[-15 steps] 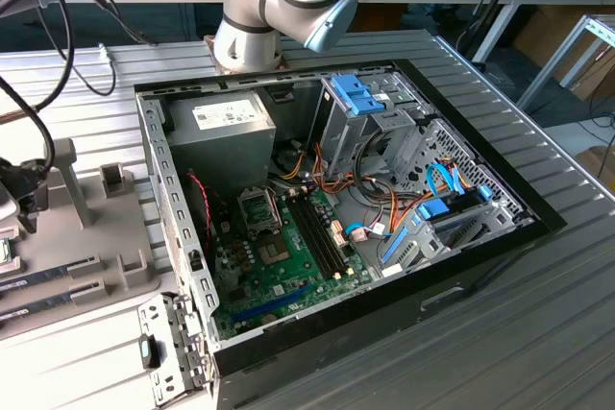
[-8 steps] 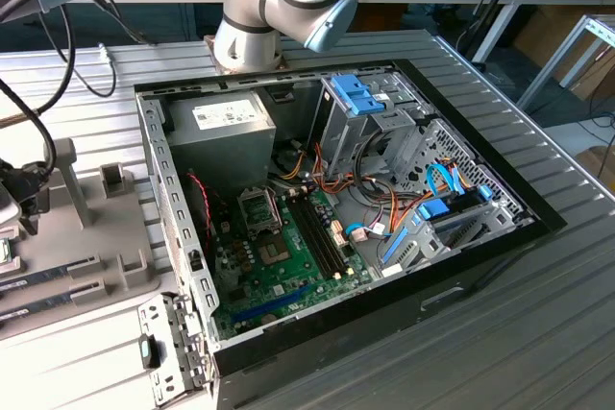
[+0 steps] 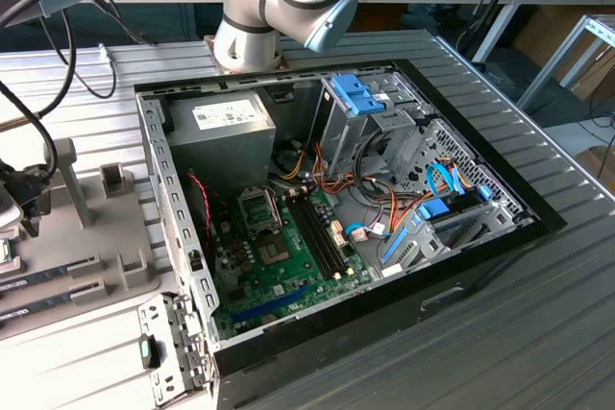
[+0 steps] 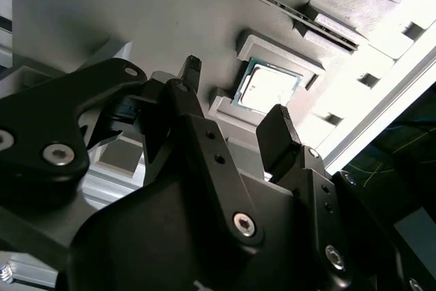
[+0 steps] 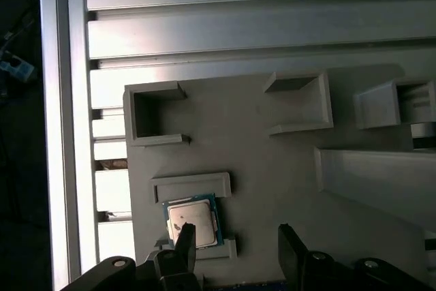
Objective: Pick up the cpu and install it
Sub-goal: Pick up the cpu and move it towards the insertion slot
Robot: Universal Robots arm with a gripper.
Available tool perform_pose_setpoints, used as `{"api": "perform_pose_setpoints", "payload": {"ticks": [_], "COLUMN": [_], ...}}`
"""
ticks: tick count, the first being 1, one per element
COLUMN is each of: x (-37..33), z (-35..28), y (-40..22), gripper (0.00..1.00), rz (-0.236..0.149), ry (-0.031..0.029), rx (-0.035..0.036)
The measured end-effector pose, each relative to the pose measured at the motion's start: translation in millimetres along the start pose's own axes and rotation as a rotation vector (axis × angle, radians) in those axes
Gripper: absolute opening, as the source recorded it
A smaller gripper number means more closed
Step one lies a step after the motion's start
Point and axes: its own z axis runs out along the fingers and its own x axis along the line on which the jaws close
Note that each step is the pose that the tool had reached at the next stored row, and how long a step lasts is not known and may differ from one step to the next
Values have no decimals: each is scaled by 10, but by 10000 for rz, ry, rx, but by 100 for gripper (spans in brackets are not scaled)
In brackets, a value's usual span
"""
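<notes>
In the first wrist view one fingertip (image 5: 185, 236) covers an edge of the cpu (image 5: 193, 221) and the end effector (image 5: 236, 233) is cut off behind its fingers. It hangs part open and empty near the cpu, which lies flat in a grey holder (image 5: 272, 168) pocket.

You've got the cpu (image 4: 267, 88) lying flat, lid up, in its seat on the grey fixture plate (image 4: 170, 25). It's a small square with a silvery-grey metal top and a thin green rim. It sits square between two raised lips (image 4: 283, 49), clear in both wrist views.
</notes>
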Motion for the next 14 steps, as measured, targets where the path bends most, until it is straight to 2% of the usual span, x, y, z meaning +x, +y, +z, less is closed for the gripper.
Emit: {"api": "perform_pose_setpoints", "payload": {"ticks": [14], "x": [2], "z": [94], "y": [-4], "gripper": [60], "rz": [0], "ry": [-1], "rx": [-1]}}
